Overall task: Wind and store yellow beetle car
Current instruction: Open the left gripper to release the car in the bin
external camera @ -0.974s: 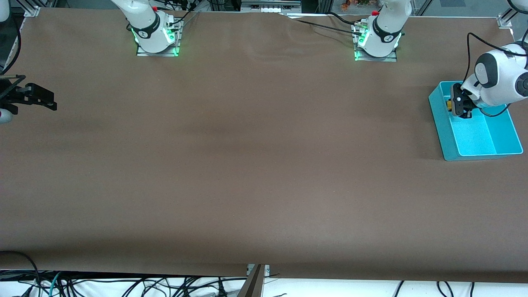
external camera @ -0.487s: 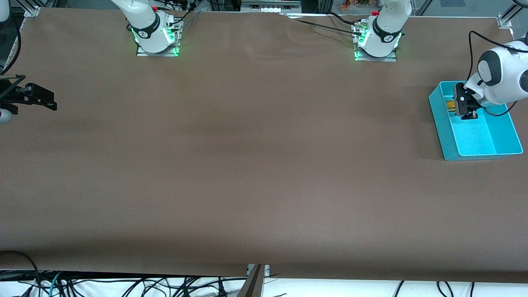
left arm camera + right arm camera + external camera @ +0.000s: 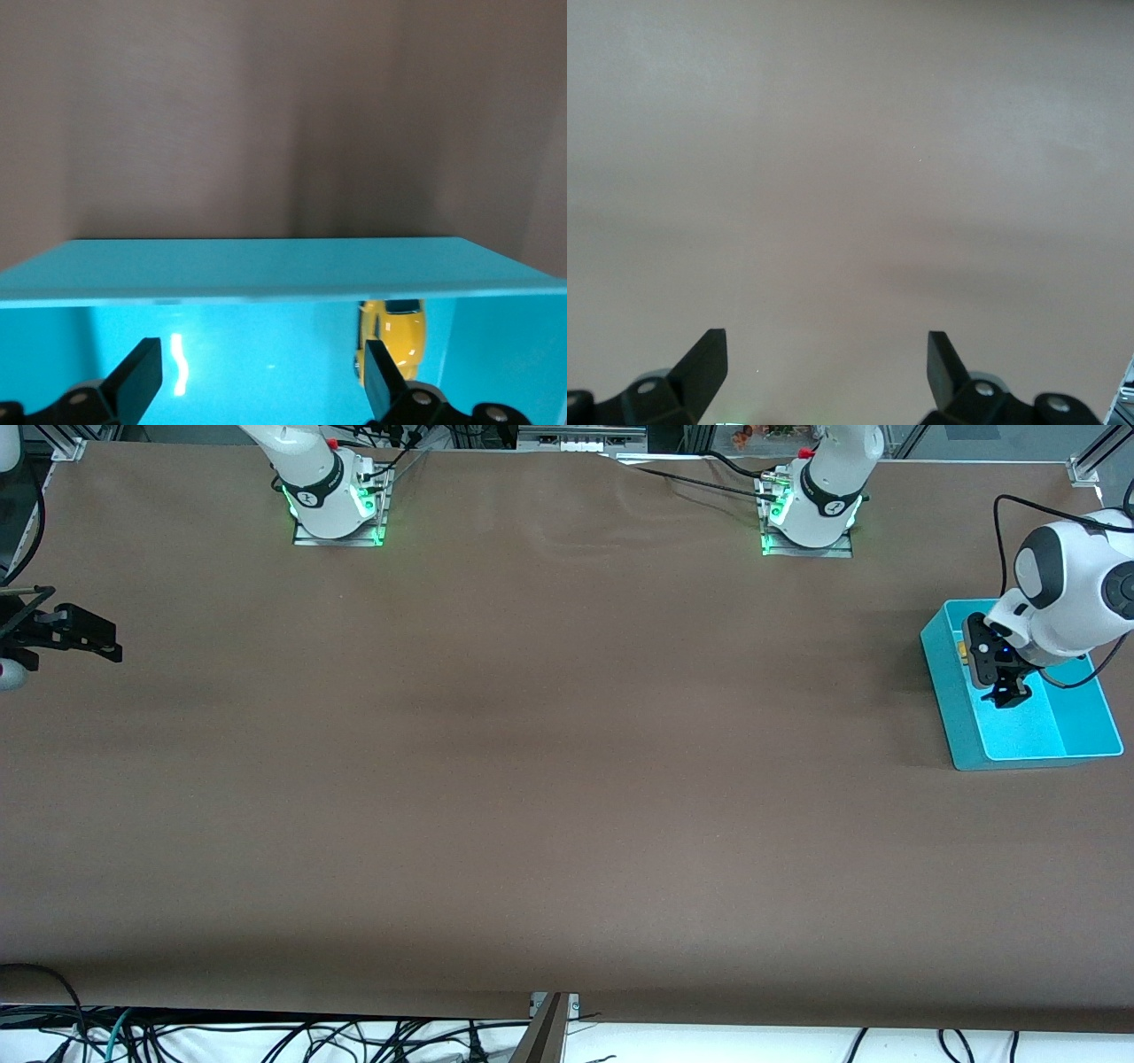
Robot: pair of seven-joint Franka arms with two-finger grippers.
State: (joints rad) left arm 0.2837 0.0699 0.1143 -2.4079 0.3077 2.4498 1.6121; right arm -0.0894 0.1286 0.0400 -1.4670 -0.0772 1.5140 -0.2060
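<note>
Item: yellow beetle car (image 3: pixel 394 336), a tiny rounded toy with dark windows, lying on the floor of a turquoise bin (image 3: pixel 950 691), close against the bin wall that faces the right arm's end of the worktop; in the front view only a small yellow speck of it shows (image 3: pixel 962 652) beside the gripper. The car is free, with no finger touching it. Container: turquoise bin, open-topped and rectangular, standing on the brown worktop (image 3: pixel 549 779) at the left arm's end. Left gripper (image 3: pixel 999 682): hanging over the bin's interior well above the floor, fingers spread wide and holding nothing; in the left wrist view its two dark fingertips (image 3: pixel 140 376) stand well apart, over the bin (image 3: pixel 266 270), and the car sits just past one of them, near the wall. Right gripper (image 3: pixel 84 638): waiting at the right arm's end of the worktop, at the edge of the front view, fingers likewise spread wide with nothing between them; the right wrist view shows its fingertips (image 3: pixel 709 363) over bare brown worktop (image 3: pixel 850 177). Both arm bases stand along the worktop's edge farthest from the front camera.
</note>
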